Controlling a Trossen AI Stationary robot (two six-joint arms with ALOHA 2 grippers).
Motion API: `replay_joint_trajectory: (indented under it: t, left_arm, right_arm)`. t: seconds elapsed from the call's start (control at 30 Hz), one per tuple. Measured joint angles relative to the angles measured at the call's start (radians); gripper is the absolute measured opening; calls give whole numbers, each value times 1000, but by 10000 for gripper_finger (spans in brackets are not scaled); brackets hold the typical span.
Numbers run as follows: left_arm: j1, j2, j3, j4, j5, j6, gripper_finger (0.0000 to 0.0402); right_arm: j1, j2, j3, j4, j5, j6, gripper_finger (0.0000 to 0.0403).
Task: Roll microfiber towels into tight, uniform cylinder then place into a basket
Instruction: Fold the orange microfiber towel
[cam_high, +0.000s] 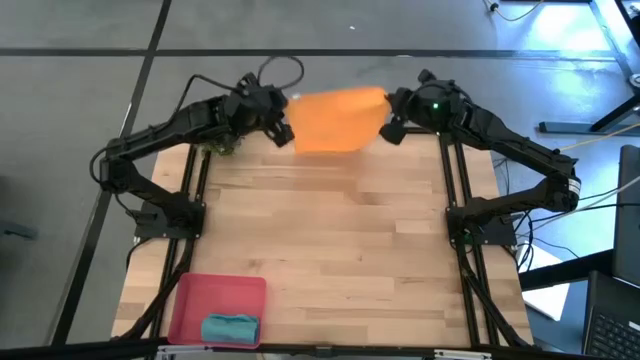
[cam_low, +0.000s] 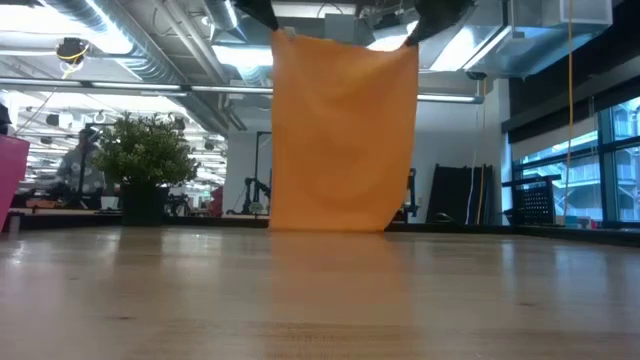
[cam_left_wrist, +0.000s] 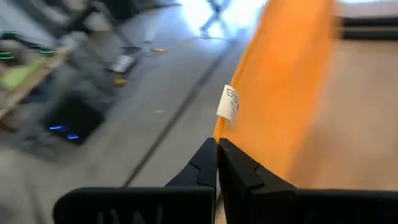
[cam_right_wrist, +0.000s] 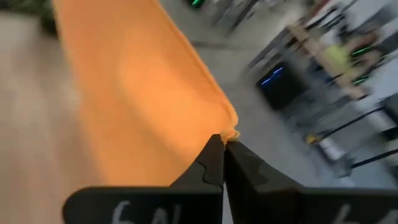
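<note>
Hidden or unclear: top of the low view cuts off both pincers; potted plant (cam_low: 145, 165) mostly covered by the left arm from above.

Orange towel (cam_high: 338, 121), one: hangs spread over the table's (cam_high: 330, 240) far edge, lower hem just at the tabletop.

Left pincer (cam_left_wrist: 217, 149): pressed together on one top corner, by the white tag (cam_left_wrist: 229, 103).

Right pincer (cam_right_wrist: 222, 149): pinching the other top corner.

Teal towel (cam_high: 230, 328), one: rolled, inside the basket (cam_high: 205, 293).

Basket, one: near-left table corner.

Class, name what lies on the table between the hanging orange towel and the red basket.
Only bare wooden table separates orange towel from basket, per the high view.
</note>
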Motion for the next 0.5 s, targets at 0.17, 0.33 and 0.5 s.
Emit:
replay_joint_trajectory:
  t: [0.17,0.33,0.5]
  left_arm:
    - [-89,0,0,-142,49,-120,0]
    - [-203,0,-1,-270,51,-286,0]
    - [-331,7,-41,-288,50,-416,0]
  right_arm:
    - [25,0,-40,-165,-87,98,4]
    - [73,-1,-130,-186,-94,156,4]
    - [132,-1,-213,-186,-95,193,4]
